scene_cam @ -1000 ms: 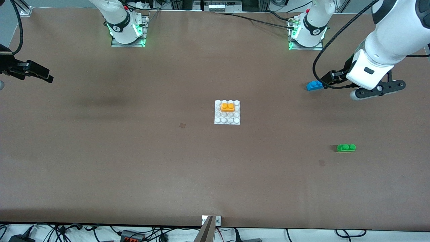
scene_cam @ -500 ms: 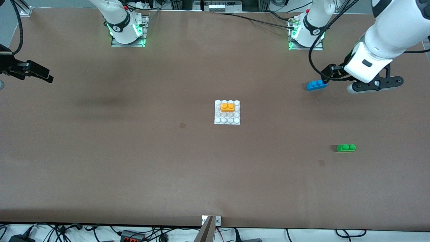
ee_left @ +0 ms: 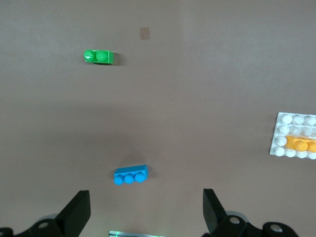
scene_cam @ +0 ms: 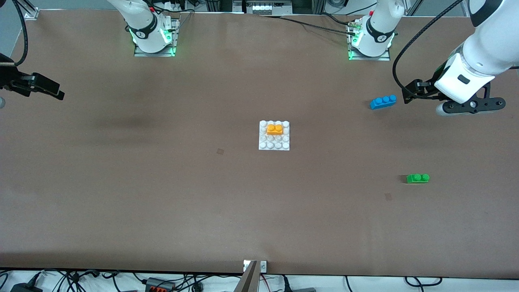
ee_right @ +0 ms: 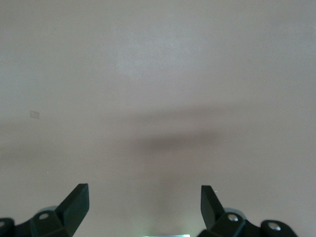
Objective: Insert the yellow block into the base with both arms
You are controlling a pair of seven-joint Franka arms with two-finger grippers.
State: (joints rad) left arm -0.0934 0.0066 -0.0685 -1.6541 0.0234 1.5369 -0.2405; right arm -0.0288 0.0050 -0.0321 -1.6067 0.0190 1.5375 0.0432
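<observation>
The yellow block (scene_cam: pixel 275 129) sits pressed on the white studded base (scene_cam: pixel 274 145) at the table's middle, in the stud rows on the robots' side. Both also show at the edge of the left wrist view, the block (ee_left: pixel 301 144) on the base (ee_left: pixel 294 121). My left gripper (scene_cam: pixel 411 92) is open and empty, up over the table near the blue brick, at the left arm's end. Its jaws (ee_left: pixel 146 202) stand wide apart. My right gripper (scene_cam: pixel 45 86) is open and empty over the right arm's end of the table, with bare table under it (ee_right: pixel 144 195).
A blue three-stud brick (scene_cam: pixel 383 101) lies on the table beside my left gripper and shows in the left wrist view (ee_left: pixel 131 175). A green two-stud brick (scene_cam: pixel 417 178) lies nearer the front camera and also shows there (ee_left: pixel 98 57). Cables run along the table's front edge.
My left arm has swung toward its end of the table, so the whole blue brick now shows. The right arm, the bricks and the base have not moved.
</observation>
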